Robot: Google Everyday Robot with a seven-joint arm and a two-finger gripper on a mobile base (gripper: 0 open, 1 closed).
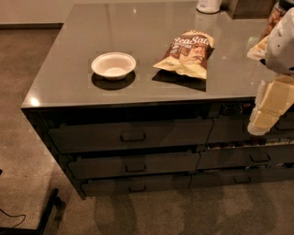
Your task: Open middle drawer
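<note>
The middle drawer point(133, 164) is the dark grey-brown front of medium height in the left column under the counter, with a small dark bar handle point(135, 168) at its centre. It sits between the taller top drawer point(131, 135) and the slim bottom drawer point(135, 185). All three fronts look nearly flush. My gripper point(261, 121), cream and white, hangs at the right edge of the view in front of the right column of drawers. It is well to the right of the middle drawer's handle and higher than it, touching nothing that I can see.
On the grey countertop point(69, 87) lie a white bowl point(113, 65) and a snack bag point(186, 53). A white container point(209, 5) and a jar point(273, 18) stand at the back right. The right-column drawers point(248, 156) show gaps with contents. A dark leg and cable point(46, 212) lie on the floor at lower left.
</note>
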